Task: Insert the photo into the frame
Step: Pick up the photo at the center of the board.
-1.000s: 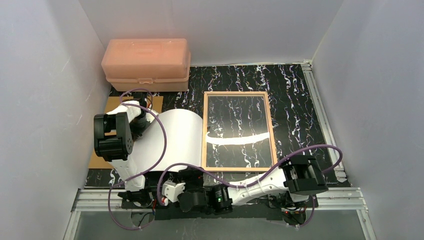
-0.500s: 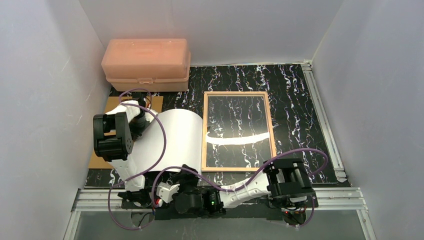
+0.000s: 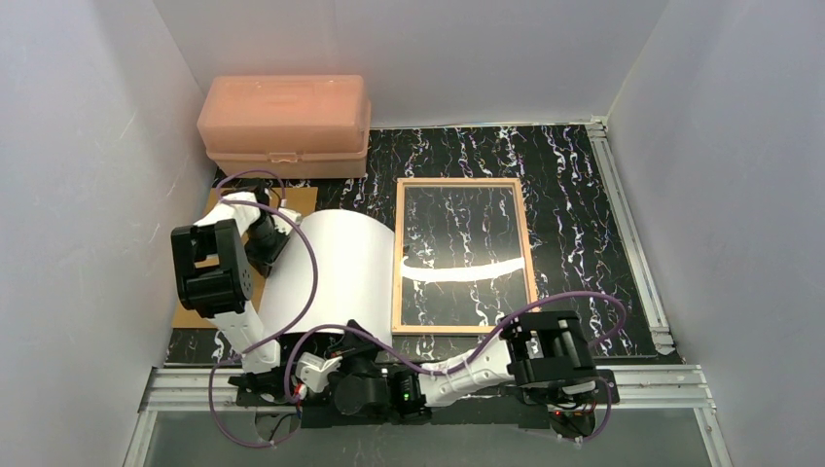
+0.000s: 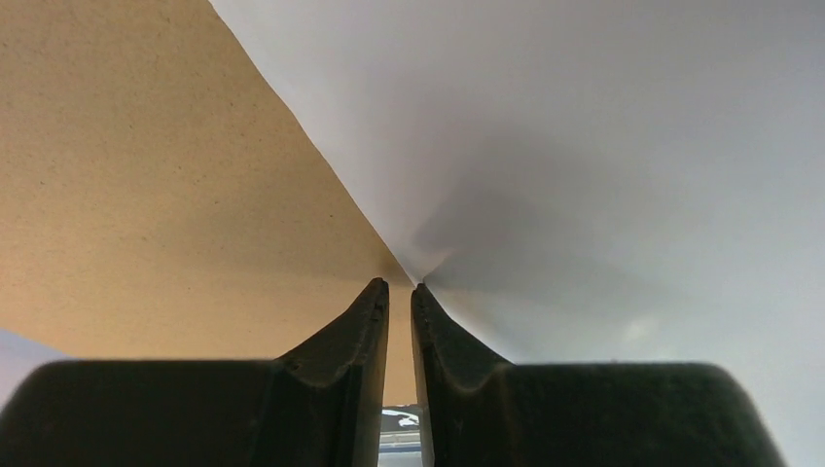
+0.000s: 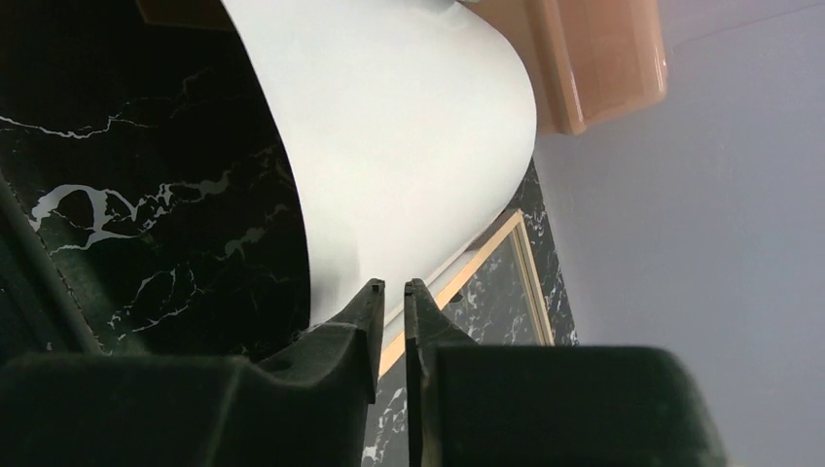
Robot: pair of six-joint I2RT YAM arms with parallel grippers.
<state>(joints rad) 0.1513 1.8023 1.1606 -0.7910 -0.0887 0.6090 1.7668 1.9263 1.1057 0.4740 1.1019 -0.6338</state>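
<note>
photo: bowed upward, white back showing, just left of the frame; I cannot see its printed side.
frame: flat on the table, whose marble pattern shows through the pane under a white glare band.
left gripper: clenched on the photo's far-left edge.
right gripper: closed to a slit just short of the photo's near edge; from above I find its fingers hidden.
backing board: brown, partly covered by the photo.
pink box: far-left corner, apart.

We see a black marbled table bearing a frame mid-table, a box far left, and a board along its left.
</note>
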